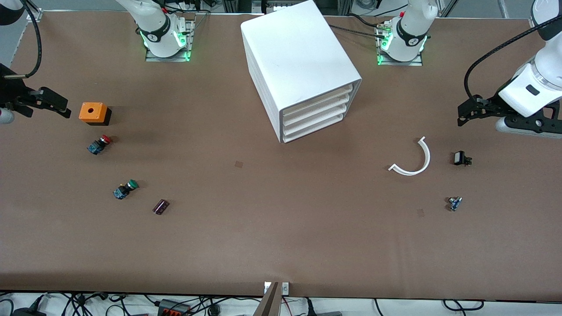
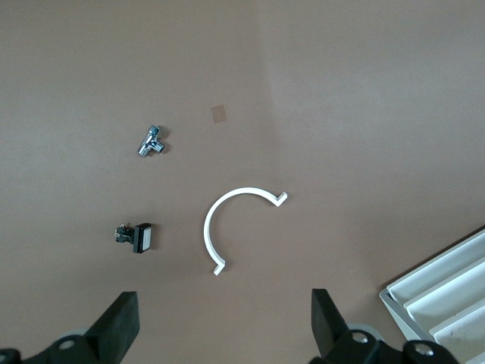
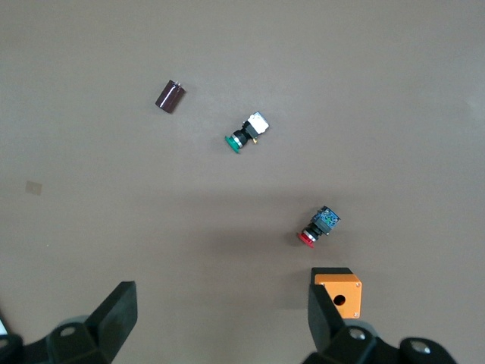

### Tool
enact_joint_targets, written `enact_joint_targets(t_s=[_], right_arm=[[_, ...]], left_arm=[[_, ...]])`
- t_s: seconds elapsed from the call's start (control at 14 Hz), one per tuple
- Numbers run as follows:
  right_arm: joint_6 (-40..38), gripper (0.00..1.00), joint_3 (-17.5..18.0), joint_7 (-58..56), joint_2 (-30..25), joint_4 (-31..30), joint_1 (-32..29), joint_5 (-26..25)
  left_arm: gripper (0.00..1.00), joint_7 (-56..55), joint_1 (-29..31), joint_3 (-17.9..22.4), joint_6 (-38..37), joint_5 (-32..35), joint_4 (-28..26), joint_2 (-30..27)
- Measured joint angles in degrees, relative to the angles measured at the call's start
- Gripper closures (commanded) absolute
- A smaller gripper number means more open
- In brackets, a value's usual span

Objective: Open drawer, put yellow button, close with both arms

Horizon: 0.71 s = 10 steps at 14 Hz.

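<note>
1. we are seeing the cabinet (image 1: 298,57) standing mid-desk, and all four drawers (image 1: 316,112) are sitting flush, none pulled out.
2. we are looking for the yellow button and not finding it in any view. only the red button (image 1: 99,145), the green button (image 1: 125,189), a dark purple cylinder and an orange box (image 1: 93,113) with a hole are lying at the right arm's end of the desk (image 1: 263,228). whether the yellow one is already inside a drawer, we cannot tell.
3. the left gripper (image 1: 465,115) is hanging released over the left arm's end of the desk, its jaws spread wide in the left wrist view, with the white curved strip (image 2: 235,220) below it.
4. the right gripper (image 1: 55,104) is hanging released too, over the right arm's end, just beside the orange box.
5. we are judging that, with every drawer shut and both grippers holding nothing, the drawer work is either finished or not begun.
6. if a pull is due, we are advising a level approach to one cream front, hooking its edge squarely and drawing straight out, while the other gripper is bracing the cabinet so it is not sliding.
7. we are keeping clear of the red and green caps.
</note>
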Motion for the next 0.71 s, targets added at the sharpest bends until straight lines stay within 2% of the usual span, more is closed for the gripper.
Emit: enact_joint_targets(t_s=[0.71], right_arm=[[0.96,0.0,0.0,0.0,-0.01,-1.03,0.0,0.0]], left_arm=[[0.0,0.0,-0.2,-0.5,0.0,0.0,0.74,-0.2]])
